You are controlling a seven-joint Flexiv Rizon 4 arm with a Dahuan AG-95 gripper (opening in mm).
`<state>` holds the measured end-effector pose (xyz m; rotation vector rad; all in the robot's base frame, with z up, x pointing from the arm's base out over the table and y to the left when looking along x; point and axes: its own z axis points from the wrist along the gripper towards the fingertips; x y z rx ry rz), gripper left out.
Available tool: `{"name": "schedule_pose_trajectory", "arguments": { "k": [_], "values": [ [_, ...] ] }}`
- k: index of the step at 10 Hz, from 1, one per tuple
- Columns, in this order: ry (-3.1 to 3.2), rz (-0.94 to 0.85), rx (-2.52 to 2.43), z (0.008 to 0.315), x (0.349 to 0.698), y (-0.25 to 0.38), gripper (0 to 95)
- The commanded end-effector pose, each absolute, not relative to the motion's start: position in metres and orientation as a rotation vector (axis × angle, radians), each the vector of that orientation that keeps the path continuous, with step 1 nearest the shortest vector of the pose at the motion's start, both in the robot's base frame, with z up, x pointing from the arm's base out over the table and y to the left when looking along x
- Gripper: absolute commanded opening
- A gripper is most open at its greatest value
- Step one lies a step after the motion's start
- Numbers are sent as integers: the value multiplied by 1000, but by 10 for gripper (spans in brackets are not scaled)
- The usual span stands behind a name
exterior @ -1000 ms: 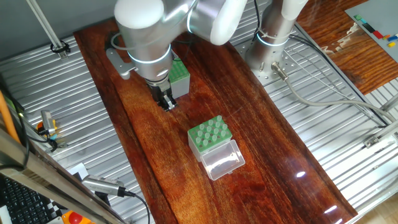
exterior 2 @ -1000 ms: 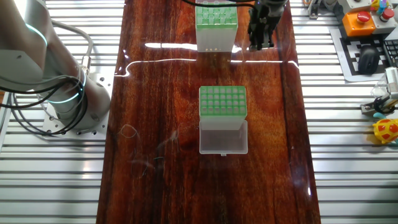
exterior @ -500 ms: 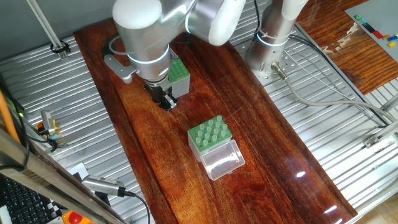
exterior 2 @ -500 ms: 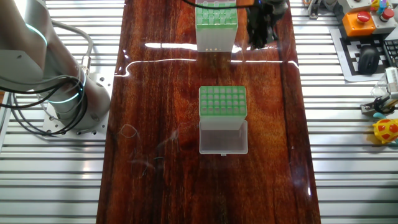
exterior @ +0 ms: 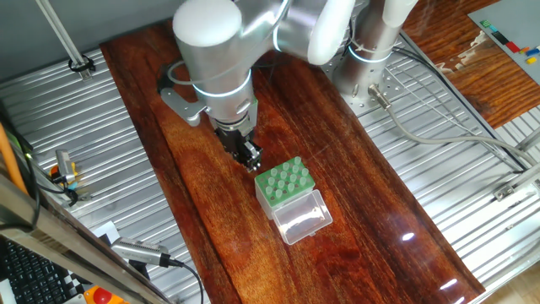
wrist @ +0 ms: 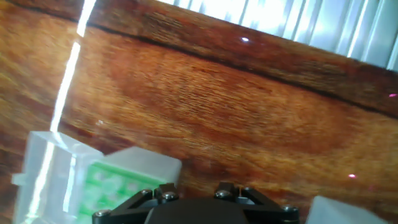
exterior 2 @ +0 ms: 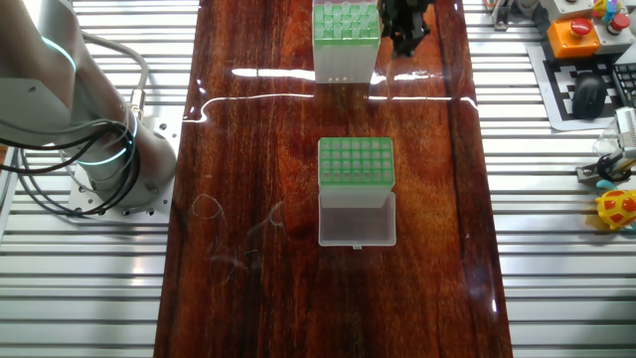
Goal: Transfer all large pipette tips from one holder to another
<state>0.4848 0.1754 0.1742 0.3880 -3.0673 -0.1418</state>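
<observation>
Several pale large pipette tips (exterior: pixel 283 177) stand in the green grid of the clear-sided holder (exterior: pixel 281 192), whose clear lid (exterior: pixel 300 219) lies open towards the camera. In the other fixed view this holder (exterior 2: pixel 345 45) is at the top edge. My gripper (exterior: pixel 247 155) (exterior 2: pixel 405 33) hangs just beside it, above the wood, open, with nothing between the fingers. The bigger box (exterior 2: pixel 356 162) with green hole grid and whitish lid (exterior 2: pixel 356 219) sits mid-board; my arm hides it in one fixed view. In the hand view, the gripper (wrist: pixel 196 186) shows only its finger mounts, with the clear-sided holder (wrist: pixel 106 183) at lower left.
The boxes stand on a dark wooden board (exterior: pixel 354 194) laid over a ribbed metal table (exterior: pixel 51 110). The arm's base (exterior 2: pixel 109 149) and cables (exterior: pixel 447 135) sit beside the board. An orange button box (exterior 2: pixel 576 35) lies off the board's far corner.
My arm has swung from beside the grey-sided box towards the clear-sided holder, now covering the grey-sided box in one fixed view. Neither box has moved.
</observation>
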Motion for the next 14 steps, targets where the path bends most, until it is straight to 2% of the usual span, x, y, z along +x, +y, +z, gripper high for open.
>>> {"name": "schedule_pose_trajectory", "arguments": {
  "k": [1,9,14],
  "values": [
    [-3104,-49,66,175,485,178,380],
    [-3080,-78,30,179,488,193,380],
    [-3087,-66,-41,186,472,225,380]
  ]
}}
